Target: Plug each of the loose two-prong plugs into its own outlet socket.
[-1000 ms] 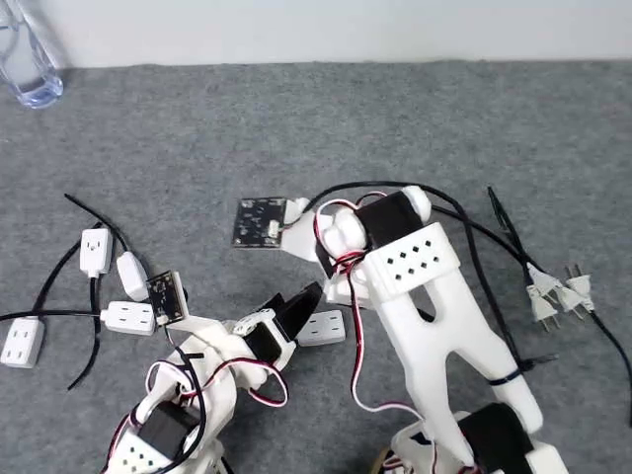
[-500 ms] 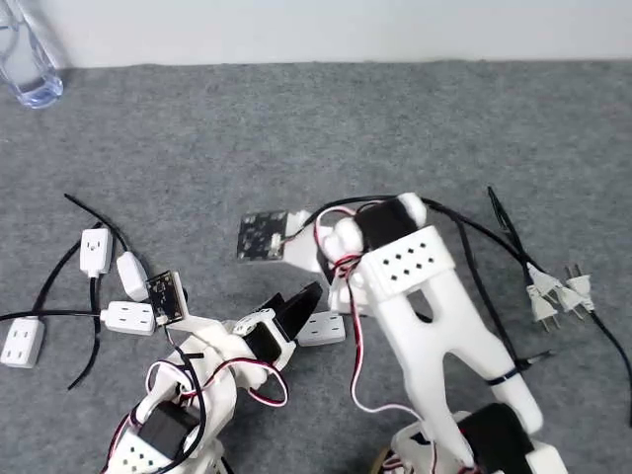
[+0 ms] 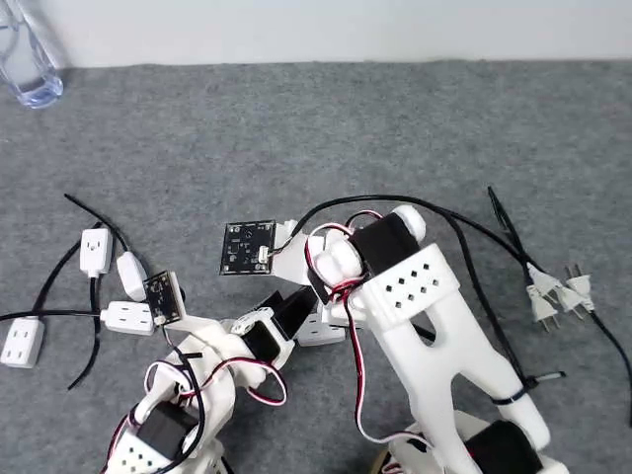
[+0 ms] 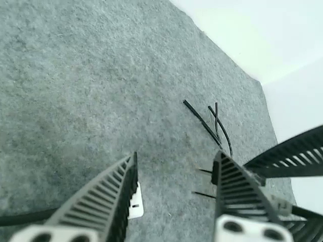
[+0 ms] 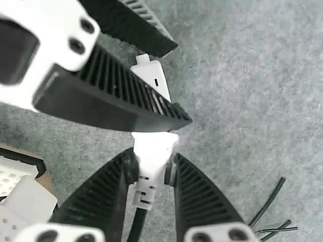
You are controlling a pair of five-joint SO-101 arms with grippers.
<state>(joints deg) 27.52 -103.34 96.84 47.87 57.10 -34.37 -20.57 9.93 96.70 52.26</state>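
Grey felt mat covers table. My right arm lower centre-right in high view, my left arm lower left. My right gripper clamped on white two-prong plug, black cord trailing. My left gripper jaws apart, white outlet socket on mat below, lower centre in high view. Loose plugs near right edge. Cabled spare sockets near left edge.

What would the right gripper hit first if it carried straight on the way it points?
The right gripper, shut on a plug, would probably meet a finger of the left gripper first: it crosses just ahead, with the socket beyond. Depth is unclear.
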